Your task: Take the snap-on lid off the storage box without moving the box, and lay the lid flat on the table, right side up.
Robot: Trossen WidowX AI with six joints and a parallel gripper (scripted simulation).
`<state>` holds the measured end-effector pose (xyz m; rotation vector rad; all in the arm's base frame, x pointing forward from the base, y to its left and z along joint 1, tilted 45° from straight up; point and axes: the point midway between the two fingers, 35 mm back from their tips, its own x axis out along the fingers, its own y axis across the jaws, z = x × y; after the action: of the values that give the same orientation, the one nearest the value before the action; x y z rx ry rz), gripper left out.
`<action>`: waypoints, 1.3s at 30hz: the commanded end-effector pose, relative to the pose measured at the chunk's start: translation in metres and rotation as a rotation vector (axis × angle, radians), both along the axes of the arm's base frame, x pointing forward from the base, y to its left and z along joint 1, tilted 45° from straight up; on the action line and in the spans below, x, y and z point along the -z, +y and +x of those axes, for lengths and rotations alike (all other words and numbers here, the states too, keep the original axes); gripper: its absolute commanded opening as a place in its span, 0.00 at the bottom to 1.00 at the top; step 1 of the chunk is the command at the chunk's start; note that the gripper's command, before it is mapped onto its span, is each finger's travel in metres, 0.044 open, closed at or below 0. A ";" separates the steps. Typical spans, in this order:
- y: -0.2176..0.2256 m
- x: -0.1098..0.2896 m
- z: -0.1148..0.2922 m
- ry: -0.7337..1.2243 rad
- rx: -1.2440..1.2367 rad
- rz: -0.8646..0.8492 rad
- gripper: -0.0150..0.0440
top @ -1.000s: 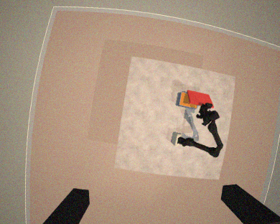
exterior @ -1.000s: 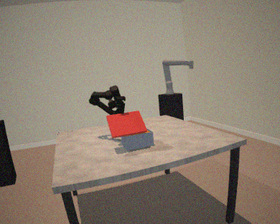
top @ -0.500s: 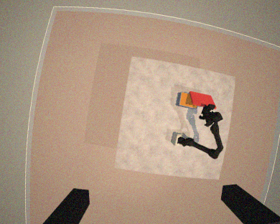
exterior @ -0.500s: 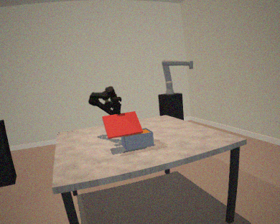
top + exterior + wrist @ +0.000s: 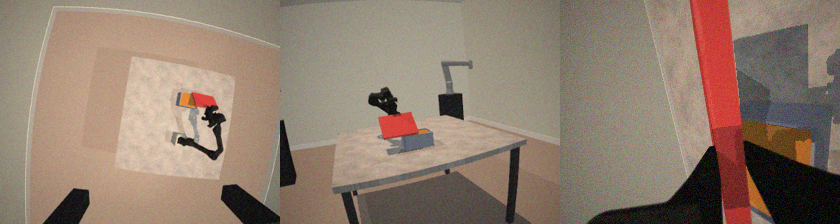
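The storage box [image 5: 184, 100] [image 5: 418, 141] [image 5: 795, 120] is blue-grey with an orange inside and stands open on the table. The red lid [image 5: 204, 99] [image 5: 398, 125] [image 5: 717, 85] is off the box, tilted, and held in the air beside and partly over it. My gripper [image 5: 212, 109] [image 5: 395, 113] [image 5: 728, 149] is shut on one edge of the lid. In the wrist view the lid shows edge-on as a red strip between my dark fingers, with the box's orange inside to its right.
The marbled table top [image 5: 151, 143] [image 5: 467, 143] carries the arm's base [image 5: 176, 138]. A grey arm on a black pedestal [image 5: 451, 104] stands behind the table. Dark blocks [image 5: 68, 208] [image 5: 248, 206] stand on the floor.
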<state>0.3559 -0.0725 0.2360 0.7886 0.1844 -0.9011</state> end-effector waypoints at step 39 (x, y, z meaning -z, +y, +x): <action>-0.053 -0.067 -0.026 -0.020 -0.010 0.000 0.25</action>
<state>0.3323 -0.1231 0.2911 0.7908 0.1840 -0.9018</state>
